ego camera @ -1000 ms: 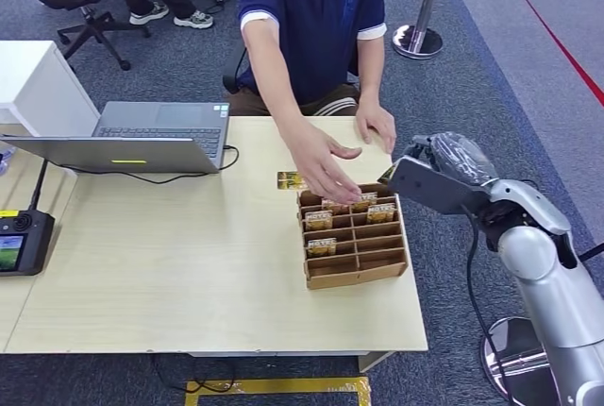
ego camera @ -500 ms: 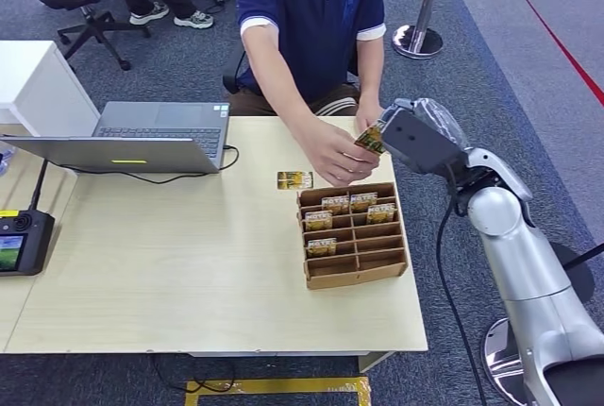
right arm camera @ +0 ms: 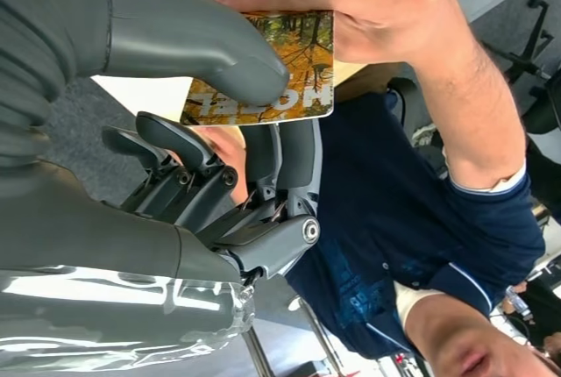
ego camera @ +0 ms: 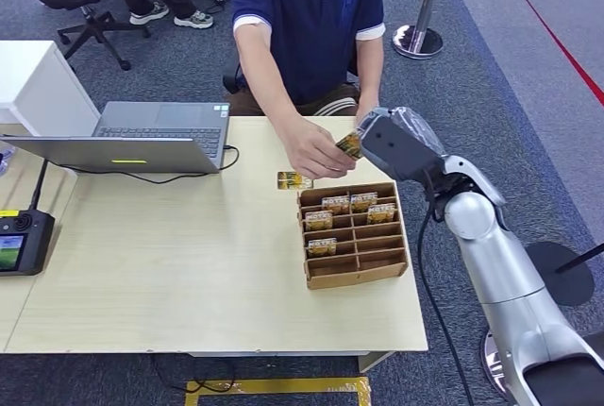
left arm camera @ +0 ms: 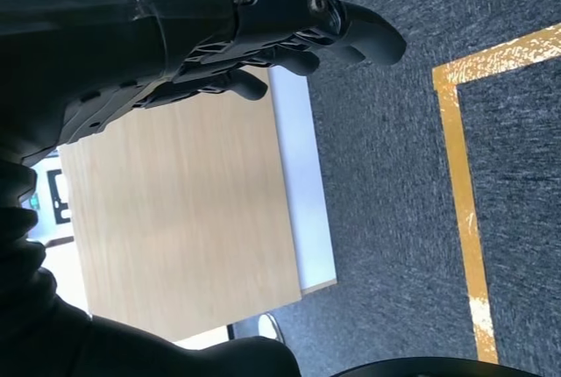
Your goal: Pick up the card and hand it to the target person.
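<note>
Since 0.5 s ago your right hand (ego camera: 388, 142) moved left, pinching the autumn-printed rectangular card (right arm camera: 278, 66); the person's hand (ego camera: 313, 149) grips it too.

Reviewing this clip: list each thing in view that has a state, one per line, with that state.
card: pinched by the right hand, person's fingers on its far edge
right hand: holds the card, thumb pressed on its face
left hand: holds nothing, fingers apart
person's hand: gripping the card
laptop: lid open
card organizer: some slots hold cards, others bare
loose card: flat on the table
</note>
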Tool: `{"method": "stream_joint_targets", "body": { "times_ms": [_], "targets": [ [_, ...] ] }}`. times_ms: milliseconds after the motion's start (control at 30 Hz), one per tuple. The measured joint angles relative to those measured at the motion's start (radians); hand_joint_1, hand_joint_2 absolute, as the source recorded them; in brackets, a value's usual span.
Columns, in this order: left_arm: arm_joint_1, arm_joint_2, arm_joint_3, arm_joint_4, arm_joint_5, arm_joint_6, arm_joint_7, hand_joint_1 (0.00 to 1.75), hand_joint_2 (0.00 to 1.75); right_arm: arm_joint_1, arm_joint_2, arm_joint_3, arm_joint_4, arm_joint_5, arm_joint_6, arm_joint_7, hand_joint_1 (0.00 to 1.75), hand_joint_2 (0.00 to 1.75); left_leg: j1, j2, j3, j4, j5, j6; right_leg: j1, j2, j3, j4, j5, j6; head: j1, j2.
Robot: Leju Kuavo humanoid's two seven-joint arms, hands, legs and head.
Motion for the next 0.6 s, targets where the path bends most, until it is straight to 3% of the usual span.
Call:
{"method": "stream_joint_targets", "body": {
  "times_ms": [67, 133, 600],
  "targets": [
    [0.0, 0.0, -0.001, 0.0, -0.002, 0.0, -0.001, 0.0, 1.75, 0.003, 0.001, 0.0, 0.0, 0.001, 0.0, 0.0, 0.69, 1.75, 0.0, 0.0, 0.0, 0.0, 0.0, 0.0, 0.0, 0.0, 0.0, 0.0, 0.0, 0.0, 0.0, 0.0],
    [0.0, 0.0, -0.001, 0.0, -0.004, 0.0, 0.0, 0.0, 1.75, 0.005, 0.003, 0.0, 0.0, 0.003, 0.001, 0.0, 0.05, 1.75, 0.0, 0.0, 0.0, 0.0, 0.0, 0.0, 0.0, 0.0, 0.0, 0.0, 0.0, 0.0, 0.0, 0.0],
    [0.0, 0.001, -0.001, 0.0, 0.003, 0.002, -0.012, 0.0, 1.75, 0.005, 0.019, -0.001, 0.005, 0.01, 0.003, 0.0, 0.0, 1.75, 0.0, 0.0, 0.0, 0.0, 0.0, 0.0, 0.0, 0.0, 0.0, 0.0, 0.0, 0.0, 0.0, 0.0]
  ]
}}
